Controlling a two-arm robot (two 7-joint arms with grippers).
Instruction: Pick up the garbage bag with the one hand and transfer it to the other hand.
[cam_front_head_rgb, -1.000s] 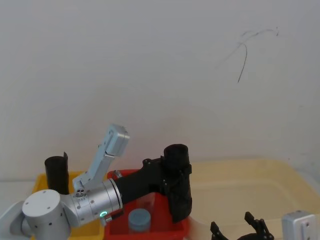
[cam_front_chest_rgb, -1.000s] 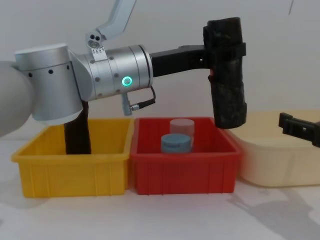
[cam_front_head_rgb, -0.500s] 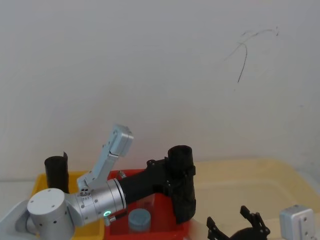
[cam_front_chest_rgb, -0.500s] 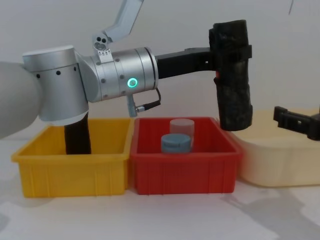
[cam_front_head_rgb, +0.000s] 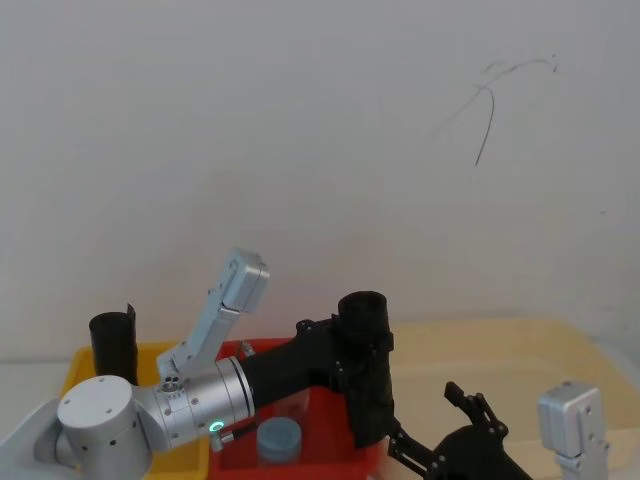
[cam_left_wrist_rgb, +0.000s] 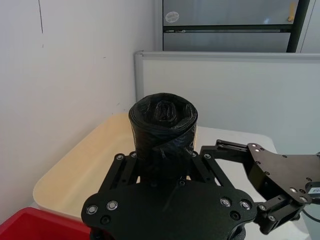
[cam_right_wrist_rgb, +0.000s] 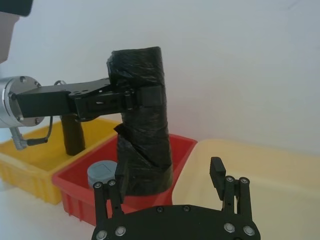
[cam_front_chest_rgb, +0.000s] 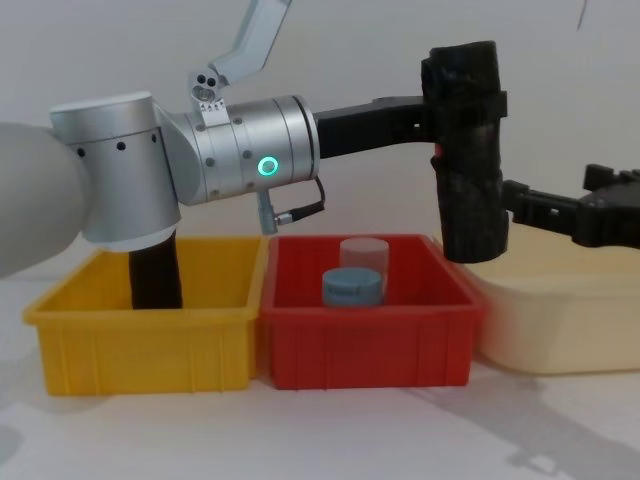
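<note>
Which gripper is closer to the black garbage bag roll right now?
Left. The left gripper is clamped around the garbage bag near its top; the right gripper, open, sits close beside its lower part, not gripping it.

On the tabletop stood a row: the left bin, the middle bin, then the tub on my right. A roll stood in the left bin. Two cylinders sat in the middle bin, one behind the other. My left pincer held the garbage bag upright above the middle bin's right end. My right pincer, fingers spread, hung just right of it, over the tub.
</note>
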